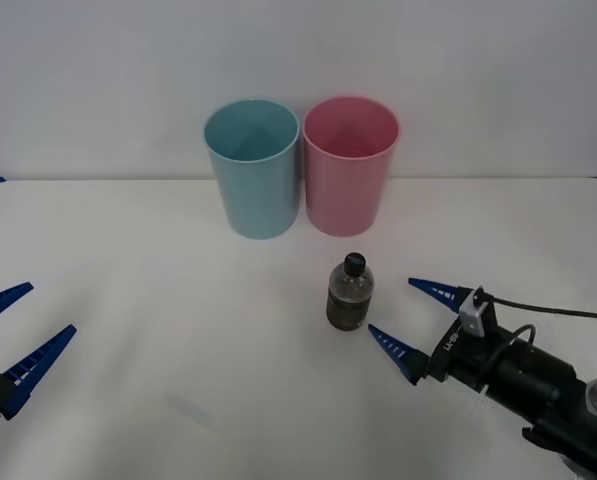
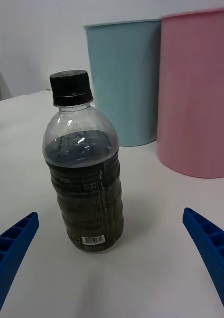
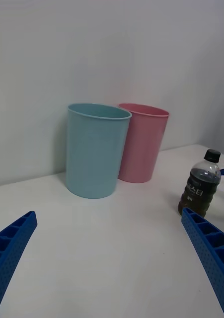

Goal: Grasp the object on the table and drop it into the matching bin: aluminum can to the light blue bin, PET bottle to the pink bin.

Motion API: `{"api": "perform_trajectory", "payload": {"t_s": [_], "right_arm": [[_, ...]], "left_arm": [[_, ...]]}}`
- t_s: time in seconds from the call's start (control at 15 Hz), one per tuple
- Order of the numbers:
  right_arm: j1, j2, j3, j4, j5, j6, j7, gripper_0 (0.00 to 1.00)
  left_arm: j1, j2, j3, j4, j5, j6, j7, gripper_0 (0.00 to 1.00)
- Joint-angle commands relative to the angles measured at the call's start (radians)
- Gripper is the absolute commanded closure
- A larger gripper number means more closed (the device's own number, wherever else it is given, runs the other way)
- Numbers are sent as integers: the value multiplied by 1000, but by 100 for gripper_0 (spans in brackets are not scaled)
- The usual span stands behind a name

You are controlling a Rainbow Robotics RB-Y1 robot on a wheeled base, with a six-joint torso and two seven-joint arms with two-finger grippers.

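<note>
PET bottle (image 1: 350,294) was seen standing upright on the white surface (image 1: 178,300), near the middle and well in front of the two bins, with dark liquid inside and its black cap screwed on. At the far left, the left pincer (image 1: 3,345) was parked high over the surface with its blue fingers spread wide, holding nothing. Farther back, the light blue bin (image 1: 252,168) and the pink bin (image 1: 349,165) were set side by side, nearly touching; what could be seen of their insides appeared empty. To the right of the bottle, the right pincer (image 1: 413,320) was held low with its fingers spread wide, just beside the bottle but apart from it. In the right wrist view the bottle (image 2: 84,164) was framed between the fingertips (image 2: 15,238), somewhat off-centre. The approach was judged to be the step in hand: the pincer would best be centred on the label band and advanced until both fingers flanked the body before closing, so that the upright bottle was not tipped.
</note>
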Motion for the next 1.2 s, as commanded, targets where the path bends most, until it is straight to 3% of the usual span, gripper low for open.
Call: {"api": "perform_trajectory", "payload": {"t_s": [0.07, 0.53, 1.2], "right_arm": [[-48, 35, 19, 48, 20, 8, 16, 0], [-101, 56, 123, 59, 22, 116, 43, 0], [-144, 107, 134, 106, 68, 139, 53, 0]], "left_arm": [[0, 0, 0, 0, 0, 0, 0, 0], [0, 0, 0, 0, 0, 0, 0, 0], [0, 0, 0, 0, 0, 0, 0, 0]]}}
